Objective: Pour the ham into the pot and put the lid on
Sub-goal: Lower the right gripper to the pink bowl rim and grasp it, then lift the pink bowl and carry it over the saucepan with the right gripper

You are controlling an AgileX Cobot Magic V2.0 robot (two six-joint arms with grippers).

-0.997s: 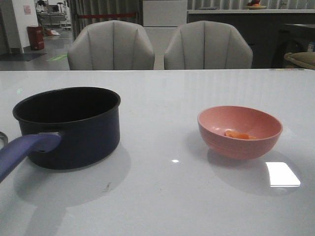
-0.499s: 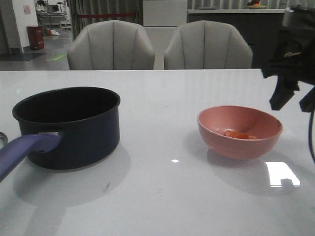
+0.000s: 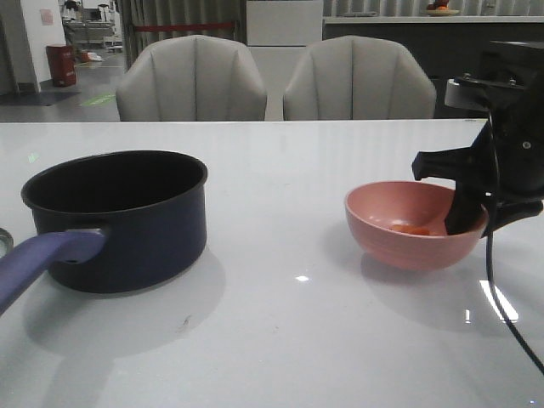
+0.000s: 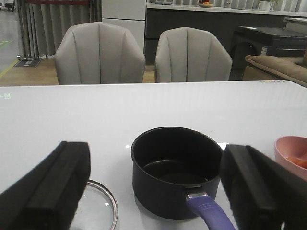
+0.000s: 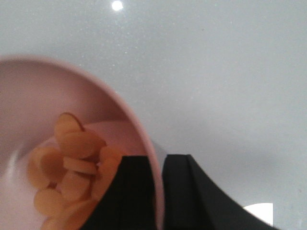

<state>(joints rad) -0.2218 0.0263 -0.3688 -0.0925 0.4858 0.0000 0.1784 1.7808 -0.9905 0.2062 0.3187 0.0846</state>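
White glossy table (image 3: 280, 170), two grey chairs (image 3: 191, 78) behind it, pretty bare setup. Ham (image 5: 72, 165) sits as a little pile of orange-pink slices in the bottom of the pink bowl (image 3: 399, 242), over on the robot's right. The right gripper (image 3: 476, 217) has one finger inside the bowl and one outside, straddling the rim on its right side; in the right wrist view the rim runs right up the narrow gap between them, so it looks pinched on the bowl wall, probably so the bowl can be lifted and tipped.

Pot (image 3: 119, 217) stands upright and empty well to the left, long purple handle pointing toward the robot, mouth wide open for the pour. Lid (image 4: 98, 208) lies flat on the table just beside the pot, only partly in frame. The left gripper (image 4: 158, 191) hangs above, fingers spread wide, holding nothing, likely waiting for lid duty.

Nothing sits between bowl and pot, so the carry across looks unobstructed.
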